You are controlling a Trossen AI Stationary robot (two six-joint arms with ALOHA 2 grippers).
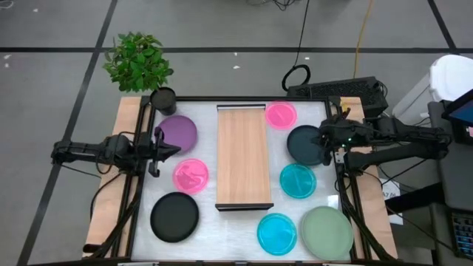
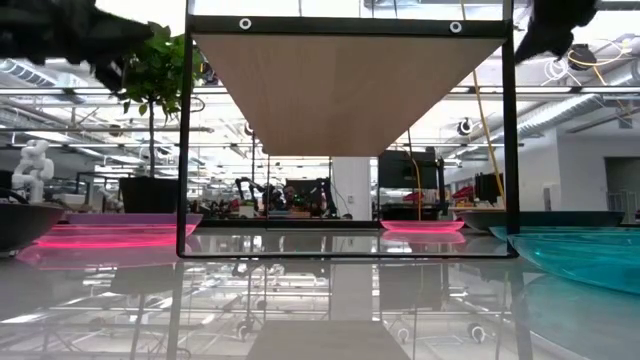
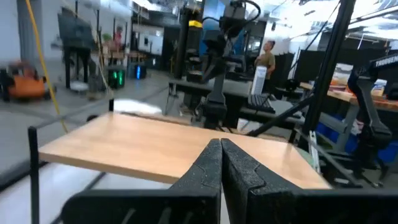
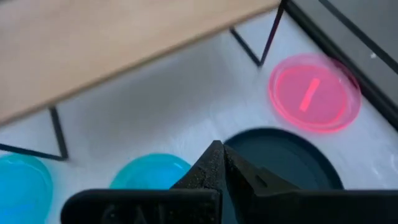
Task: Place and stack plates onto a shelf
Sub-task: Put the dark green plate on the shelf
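The light-wood shelf (image 1: 242, 157) stands on thin black legs in the middle of the table. To its left lie a purple plate (image 1: 177, 133), a pink plate (image 1: 191, 176) and a black plate (image 1: 175, 216). To its right lie a small pink plate (image 1: 281, 114), a dark teal plate (image 1: 303, 145), two cyan plates (image 1: 298, 180) (image 1: 277, 233) and a sage-green plate (image 1: 327, 233). All of them lie flat on the table. My left gripper (image 1: 158, 151) is shut, between the purple and pink plates, and faces the shelf (image 3: 168, 146). My right gripper (image 4: 219, 160) is shut above the dark teal plate's (image 4: 292, 158) right side.
A potted plant (image 1: 139, 60) and its small black pot (image 1: 163, 97) stand at the table's far left corner. Wooden side rails (image 1: 103, 214) border the table. In the low view the shelf board (image 2: 345, 90) spans overhead, with open space beneath it.
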